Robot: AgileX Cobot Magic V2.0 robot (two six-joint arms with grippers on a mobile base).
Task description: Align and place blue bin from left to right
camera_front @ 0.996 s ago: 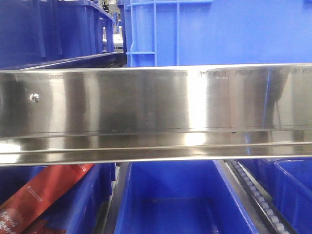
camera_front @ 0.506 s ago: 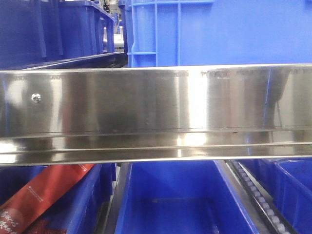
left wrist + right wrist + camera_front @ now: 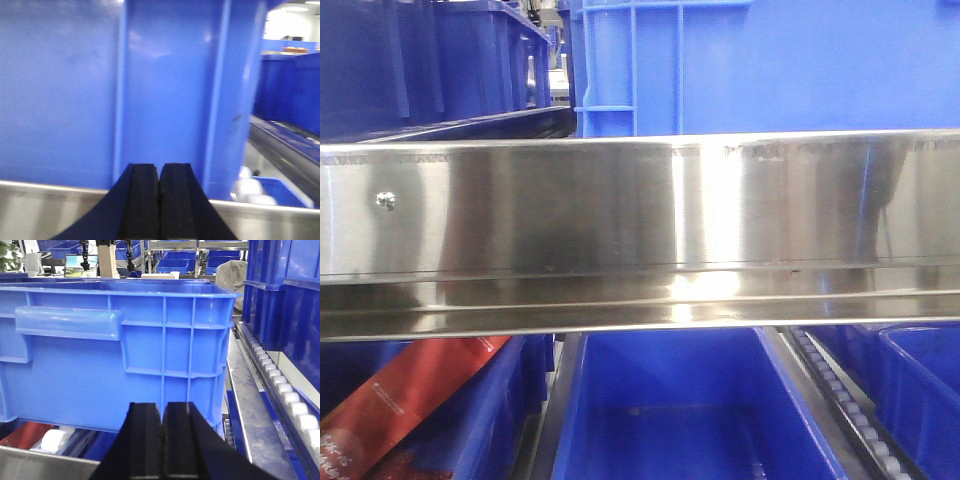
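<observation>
A: Since a second ago, the blue bin (image 3: 770,65) above the steel rail (image 3: 640,235) sits a touch further left in the front view, and the screw head (image 3: 385,201) has slid left and up a little as well.

B: Where does the bin stand now?

A: On the upper level of the rack, behind the rail, filling the top right of the front view. Darker blue bins (image 3: 440,60) stand to its left. Below the rail, an open blue crate (image 3: 690,410) sits in the middle, a red package (image 3: 405,400) leans in the crate on the left, and a roller track (image 3: 845,410) runs along on the right.

B: And the arms?

A: The left end effector (image 3: 159,200) has its two black fingers pressed together with nothing between them, close in front of the bin's ribbed wall (image 3: 165,90). The right end effector (image 3: 162,440) is likewise closed and empty, facing the bin's side (image 3: 115,345) below its moulded handle (image 3: 67,322). I cannot tell whether either one touches the plastic.

B: Anything beside it?

A: White rollers (image 3: 285,390) run along the right, under stacked blue bins (image 3: 285,285).
</observation>
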